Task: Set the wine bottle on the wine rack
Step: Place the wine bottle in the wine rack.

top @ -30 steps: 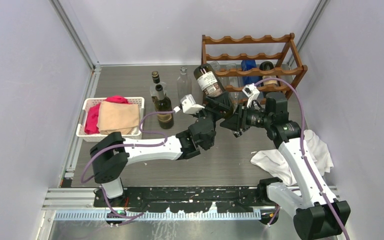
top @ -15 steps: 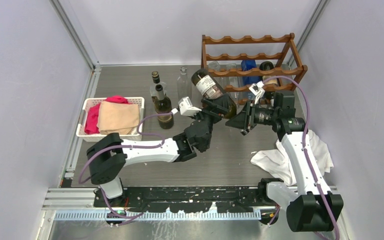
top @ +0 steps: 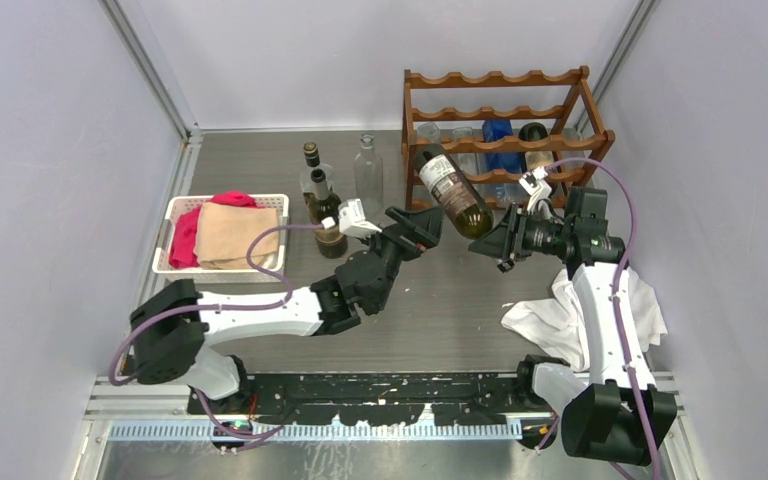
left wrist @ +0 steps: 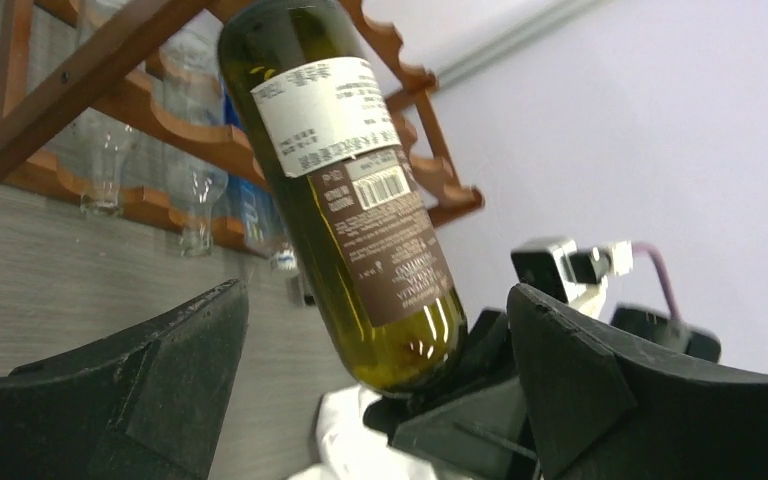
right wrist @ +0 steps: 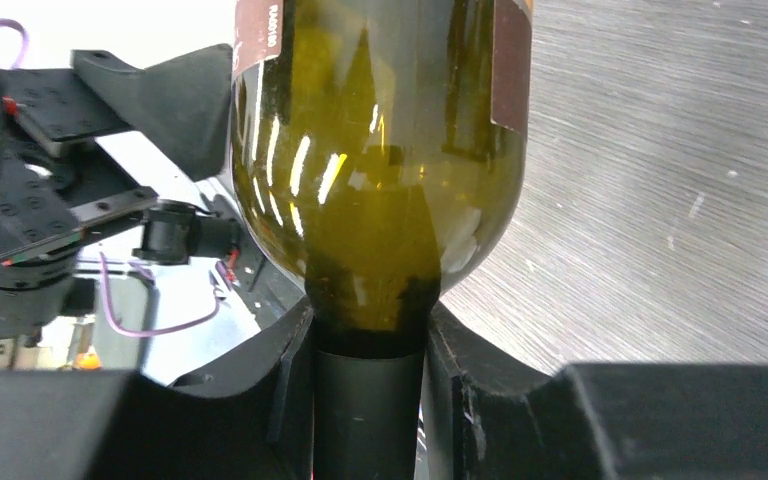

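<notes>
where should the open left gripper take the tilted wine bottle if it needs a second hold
The labelled body, about midway, approached from the robot's left. The wine bottle has its neck clamped in the right gripper and its base points at the wine rack, so the straight-walled body is the free part. The left gripper sits open right beside it.

Glossy glass bottle (top: pixel 452 190), wooden rack (top: pixel 495 78)

A camera above and behind my bases looks down over the grey table (top: pixel 440 320). Both wrist cameras face the dark green labelled glass wine bottle (left wrist: pixel 355 200) close-up, my right one nearest; all three views share it.
</notes>
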`<state>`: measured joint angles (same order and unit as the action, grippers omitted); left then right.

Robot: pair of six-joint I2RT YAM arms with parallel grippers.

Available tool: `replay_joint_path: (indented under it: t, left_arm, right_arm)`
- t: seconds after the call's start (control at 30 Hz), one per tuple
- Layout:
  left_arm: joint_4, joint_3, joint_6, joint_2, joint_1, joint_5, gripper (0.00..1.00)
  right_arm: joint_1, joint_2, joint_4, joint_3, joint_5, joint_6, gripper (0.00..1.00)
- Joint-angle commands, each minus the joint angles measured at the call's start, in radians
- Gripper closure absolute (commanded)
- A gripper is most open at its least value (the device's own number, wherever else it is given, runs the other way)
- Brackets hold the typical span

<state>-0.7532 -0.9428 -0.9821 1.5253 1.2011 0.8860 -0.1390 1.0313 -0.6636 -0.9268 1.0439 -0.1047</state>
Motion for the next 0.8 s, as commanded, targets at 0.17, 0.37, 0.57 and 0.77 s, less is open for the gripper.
replay_joint_path:
  t: [0.17,0.37,0.57,0.77]
  left_arm:
    - [0.265,0.101,0.324,-0.368,-0.008,-0.517,0.00]
    - [0.661,-0.092,0.396,-0.547,-0.039,-0.486,0.00]
    - [1.094,-0.654,0.307,-0.380,-0.037,-0.364,0.00]
    - [1.228,-0.969,0.240,-0.243,0.006,-0.328,0.00]
  right_arm:
    - [-0.047,-0.040,-0.366,-0.121,-0.025,0.522,0.99]
    - [-0.069,-0.067,-0.415,-0.097,-0.056,0.599,0.99]
    - [-0.085,-0.071,-0.446,-0.098,-0.071,0.640,0.99]
    - [-0.117,-0.070,-0.484,-0.098,-0.098,0.676,0.99]
